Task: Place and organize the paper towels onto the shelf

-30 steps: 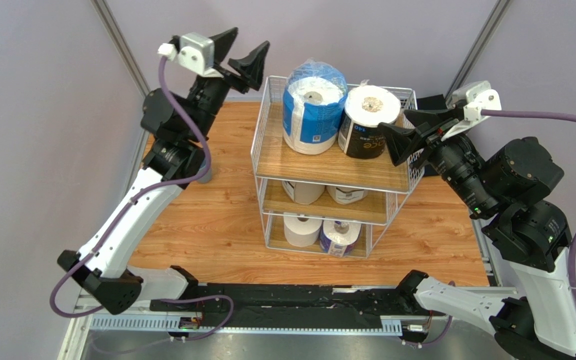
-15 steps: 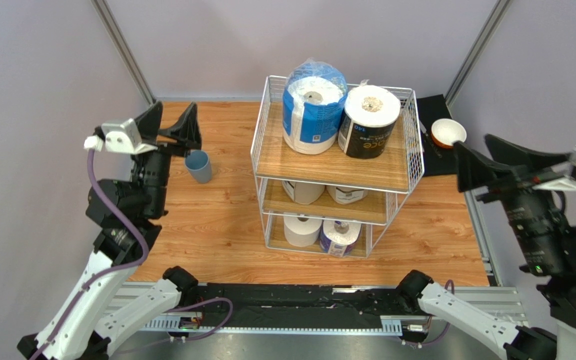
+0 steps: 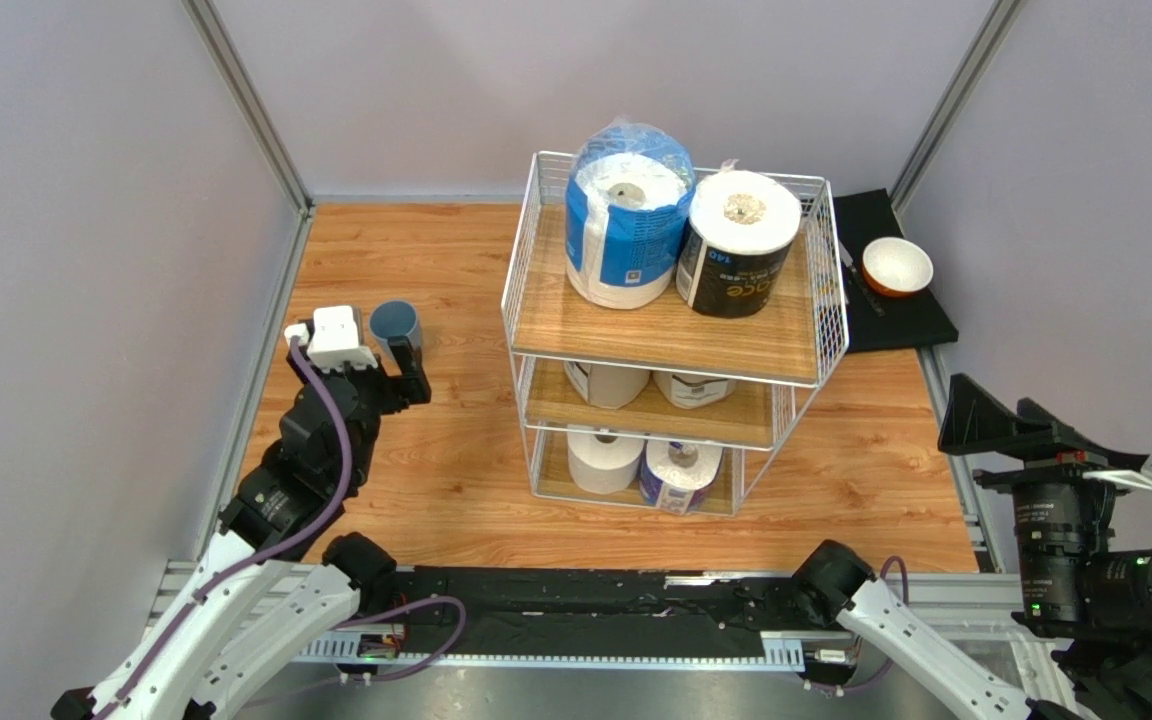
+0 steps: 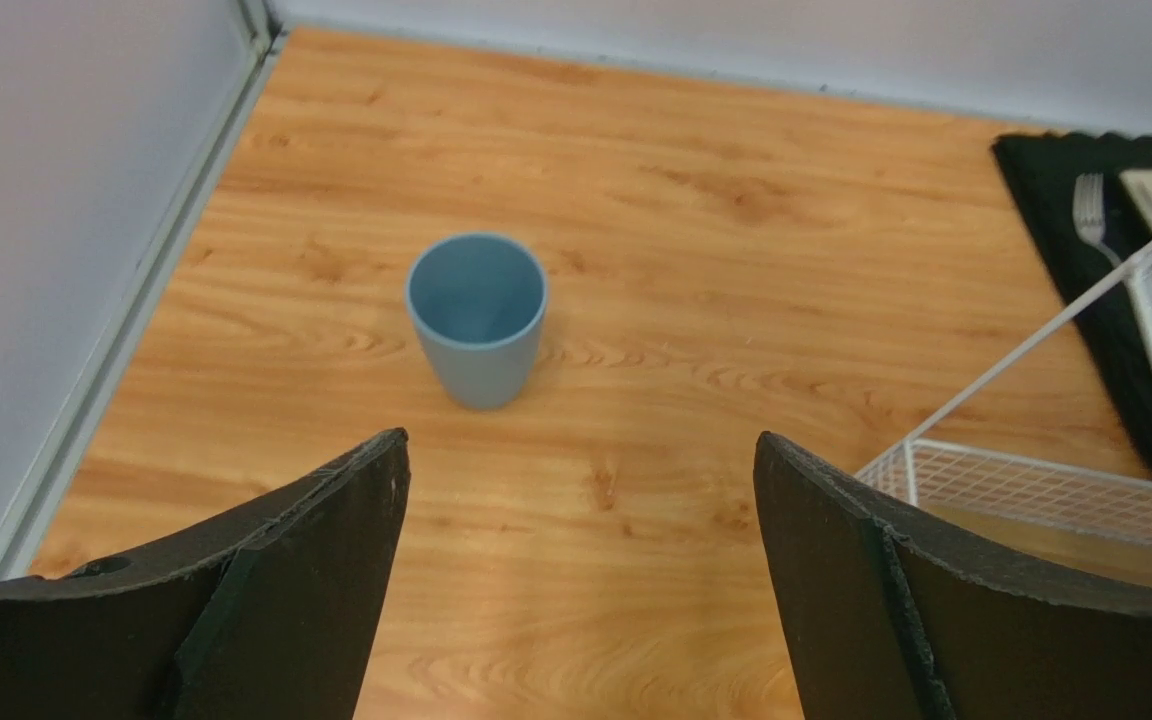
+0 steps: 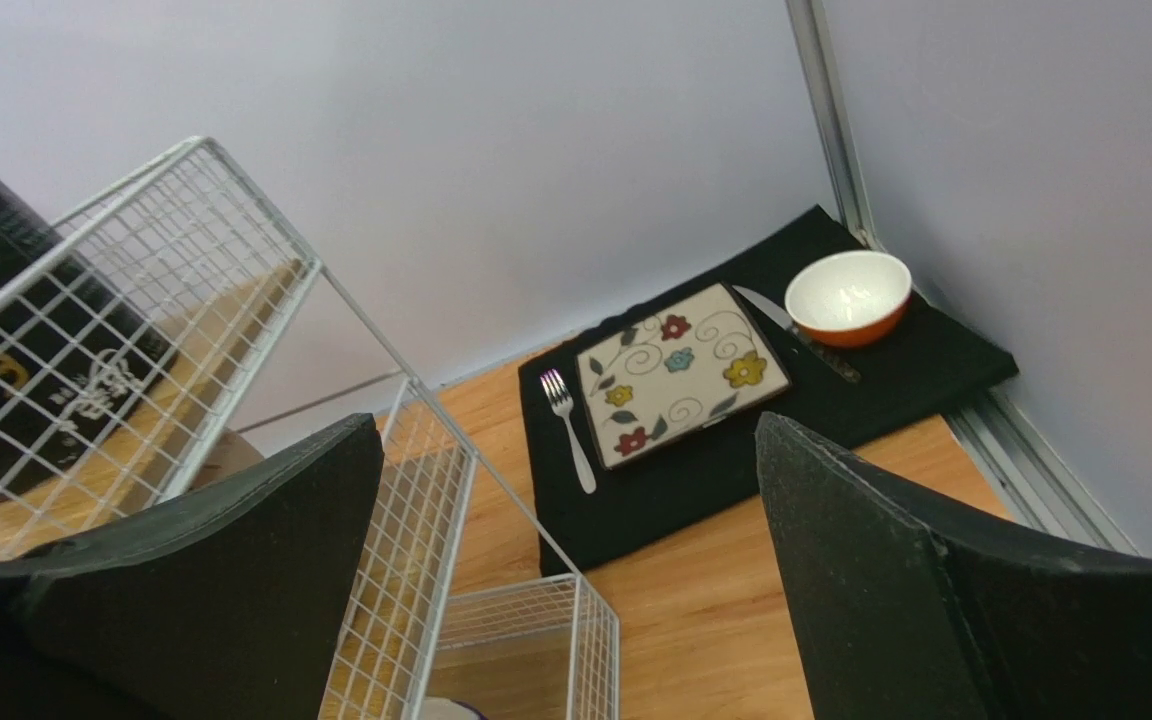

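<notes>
The white wire shelf (image 3: 717,342) stands mid-table. Its top tier holds a blue-plastic-wrapped roll (image 3: 624,218) and a dark-wrapped roll (image 3: 740,240). Two rolls (image 3: 608,384) (image 3: 692,390) show partly on the middle tier. A plain white roll (image 3: 605,458) and a white roll with a blue label (image 3: 680,473) stand on the bottom tier. My left gripper (image 3: 379,360) (image 4: 579,438) is open and empty, low on the left, apart from the shelf. My right gripper (image 3: 1006,420) (image 5: 567,423) is open and empty at the near right, beside the shelf's wire side (image 5: 177,270).
A blue cup (image 3: 394,321) (image 4: 477,315) stands upright just ahead of my left gripper. A black mat (image 3: 905,308) (image 5: 898,375) at the far right carries an orange bowl (image 3: 898,266) (image 5: 848,296), a floral plate (image 5: 680,368) and a fork (image 5: 573,443). Grey walls close in left, right and behind.
Both arms have pulled back from the shelf's top tier and dropped toward the near edge, the left by the cup, the right to the near right corner. The rolls have not moved.
</notes>
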{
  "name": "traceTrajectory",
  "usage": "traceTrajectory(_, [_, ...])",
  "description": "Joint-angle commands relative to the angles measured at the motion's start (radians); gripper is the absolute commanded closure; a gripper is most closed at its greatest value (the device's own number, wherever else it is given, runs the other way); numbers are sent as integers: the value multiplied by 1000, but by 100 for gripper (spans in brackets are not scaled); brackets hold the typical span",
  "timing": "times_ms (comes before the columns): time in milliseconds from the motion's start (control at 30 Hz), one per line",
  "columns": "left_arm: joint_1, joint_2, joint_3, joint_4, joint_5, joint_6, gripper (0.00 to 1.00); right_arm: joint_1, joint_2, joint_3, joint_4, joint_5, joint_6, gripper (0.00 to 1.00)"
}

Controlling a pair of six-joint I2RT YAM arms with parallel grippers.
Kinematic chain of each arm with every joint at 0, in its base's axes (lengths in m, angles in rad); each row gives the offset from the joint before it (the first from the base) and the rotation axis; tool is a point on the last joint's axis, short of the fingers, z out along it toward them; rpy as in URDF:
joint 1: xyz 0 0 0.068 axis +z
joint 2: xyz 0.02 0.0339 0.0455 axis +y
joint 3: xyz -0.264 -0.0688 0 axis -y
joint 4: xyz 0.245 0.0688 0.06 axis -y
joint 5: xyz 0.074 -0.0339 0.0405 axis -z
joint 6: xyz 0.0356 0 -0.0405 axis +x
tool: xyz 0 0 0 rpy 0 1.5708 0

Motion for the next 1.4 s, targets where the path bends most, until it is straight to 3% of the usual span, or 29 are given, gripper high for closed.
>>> traceTrajectory(0, [-4,-19,-18,-165,-42,-84,7,4,-52,-32,-109,84,118,1])
traceTrajectory(267, [-2,-129,-175,-167,42,-211,6,4,-68,-75,-410,32,366,1])
traceTrajectory(533, [-2,-142,-215,-179,84,-267,5,-1,21,-81,-506,-114,550,0])
traceTrajectory(700, [-4,-140,-221,-186,79,-271,5,-42,26,-185,-507,-315,650,2])
traceTrajectory(933, [-4,-142,-246,-183,81,-284,4,-151,-75,-261,-513,-450,608,3])
traceTrajectory(1367, [-4,-74,-287,-107,135,-310,4,-588,-63,-207,-504,-810,333,3])
